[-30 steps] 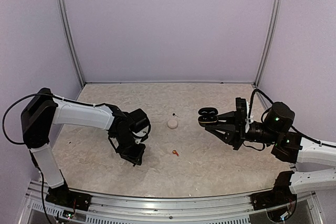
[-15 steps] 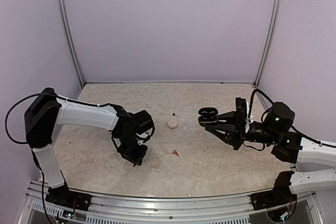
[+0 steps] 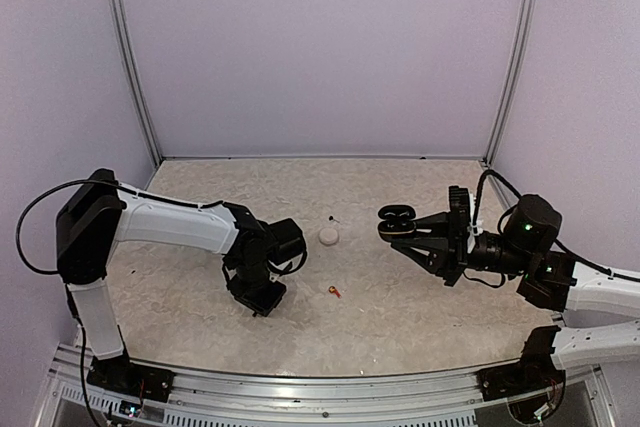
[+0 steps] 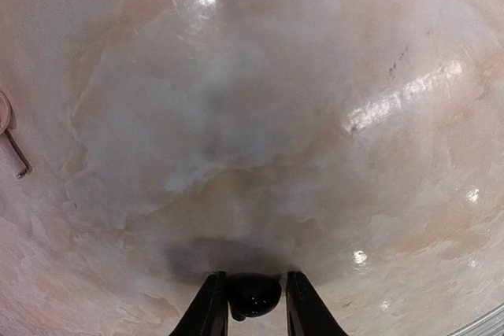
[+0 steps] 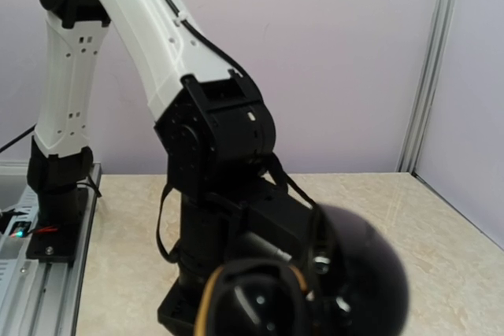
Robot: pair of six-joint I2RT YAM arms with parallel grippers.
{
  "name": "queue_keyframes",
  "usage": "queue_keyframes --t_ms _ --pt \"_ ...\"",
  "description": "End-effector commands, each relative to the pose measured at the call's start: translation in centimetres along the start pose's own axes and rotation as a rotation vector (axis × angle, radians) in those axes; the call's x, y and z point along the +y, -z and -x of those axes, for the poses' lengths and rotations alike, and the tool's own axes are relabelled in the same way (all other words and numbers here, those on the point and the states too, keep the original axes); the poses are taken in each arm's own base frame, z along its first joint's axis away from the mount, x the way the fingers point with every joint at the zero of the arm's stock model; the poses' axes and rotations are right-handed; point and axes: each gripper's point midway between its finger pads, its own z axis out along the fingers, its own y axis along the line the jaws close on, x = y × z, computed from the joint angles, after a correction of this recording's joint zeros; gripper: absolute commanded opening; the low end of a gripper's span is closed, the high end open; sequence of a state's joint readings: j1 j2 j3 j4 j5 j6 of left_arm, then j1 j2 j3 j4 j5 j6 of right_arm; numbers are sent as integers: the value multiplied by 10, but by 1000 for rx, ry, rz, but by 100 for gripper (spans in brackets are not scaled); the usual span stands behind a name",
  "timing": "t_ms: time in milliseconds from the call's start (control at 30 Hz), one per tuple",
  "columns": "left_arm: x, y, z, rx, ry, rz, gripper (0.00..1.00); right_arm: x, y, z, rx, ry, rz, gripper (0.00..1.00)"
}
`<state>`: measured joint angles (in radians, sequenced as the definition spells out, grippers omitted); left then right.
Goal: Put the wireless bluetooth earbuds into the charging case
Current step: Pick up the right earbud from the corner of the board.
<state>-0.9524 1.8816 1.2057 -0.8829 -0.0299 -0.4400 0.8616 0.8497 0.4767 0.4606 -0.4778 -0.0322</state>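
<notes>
**A:** Starting nearest the bases, why does the left end effector [image 3: 260, 299] sit so low?

**B:** It points straight down at the worktop [image 3: 420, 297]. Its jaws are narrow and pinch 1 black earbud [image 4: 253, 293]. In its wrist view the glossy bud sits right at the tips with most of its body showing. I read that as a carrying grip that leaves the bud free to be pushed into a socket.

**A:** Is the bud on the surface or off it?

**B:** It looks just clear of the surface, but the blur under it makes me unsure.

**A:** What lies loose a little farther out?

**B:** 1 red-orange item [image 3: 333, 291] lies on the worktop between the 2 arms, near the left end effector but apart from it. Beyond it, near the middle, is a white round case [image 3: 328, 235], which looks closed. A tiny dark speck [image 3: 333, 218] lies behind that, too small to name.

**A:** And the right side?

**B:** The right end effector [image 3: 400, 230] is clamped on the black charging case [image 3: 398, 212] and holds it in the air with the lid open. The right wrist view looks past the case at the left arm [image 5: 213, 131]. My guess is the case is being held out as a steady target.

**A:** So how far along is the task?

**B:** 1 bud is in hand and not yet in the case. The 2 end effectors are well apart. The bud is small and slick, so it could twist in the pinch on its way to the socket.
</notes>
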Motion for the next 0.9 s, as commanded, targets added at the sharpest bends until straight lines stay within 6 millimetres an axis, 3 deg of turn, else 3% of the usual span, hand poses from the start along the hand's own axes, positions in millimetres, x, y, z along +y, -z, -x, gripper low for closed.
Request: queue_keyframes --t_ms 0,300,867 --pt "6 -1 7 -15 -26 71 28 -3 3 4 -12 7 -16 0" --pt "2 3 12 -25 -51 77 29 -3 3 5 -13 6 -13 0" --pt "5 -3 -3 18 -61 82 25 -3 1 6 -11 8 -7 0"
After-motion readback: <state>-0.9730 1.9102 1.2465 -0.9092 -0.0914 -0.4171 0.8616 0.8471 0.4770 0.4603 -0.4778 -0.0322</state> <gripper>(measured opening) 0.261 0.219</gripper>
